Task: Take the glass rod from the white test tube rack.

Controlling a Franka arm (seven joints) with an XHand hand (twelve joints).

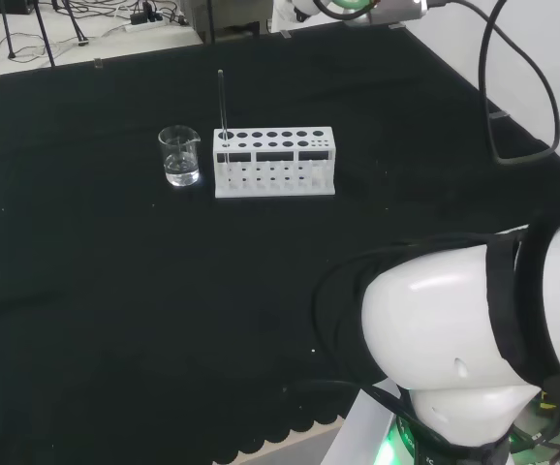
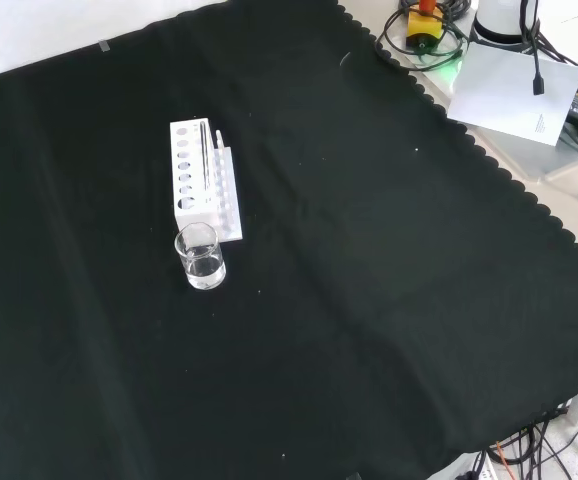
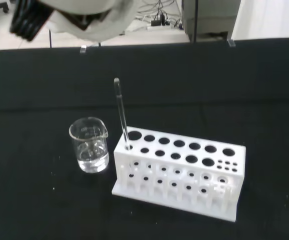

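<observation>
Head view: white arm links (image 1: pixel 474 339) fill the lower right of the frame, nearest the camera. At upper centre stands the white test tube rack (image 1: pixel 275 163), with the glass rod (image 1: pixel 222 102) upright in its left end hole. A small glass beaker (image 1: pixel 180 157) with a little clear liquid sits just beside the rack's left end.

Front view: rack (image 2: pixel 204 178) at upper left of centre, running away from the camera; the rod (image 2: pixel 206 150) reads as a thin dark line along its top. Beaker (image 2: pixel 201 256) stands directly below the rack's near end, close to touching it. Black cloth (image 2: pixel 389 300) otherwise bare.

Wrist view: rack (image 3: pixel 182 172) at lower centre, rod (image 3: pixel 120 112) slightly tilted in the corner hole beside the beaker (image 3: pixel 89 145). A blurred white part (image 3: pixel 84 15) sits at the upper left; whether the hand's fingers are straight or curled cannot be told.

Risks, as judged: the rod is thin, clear and smooth, so a pinch may slip or miss. The beaker's closeness invites a knock and spill. Pulling off-axis could tip the light rack.
</observation>
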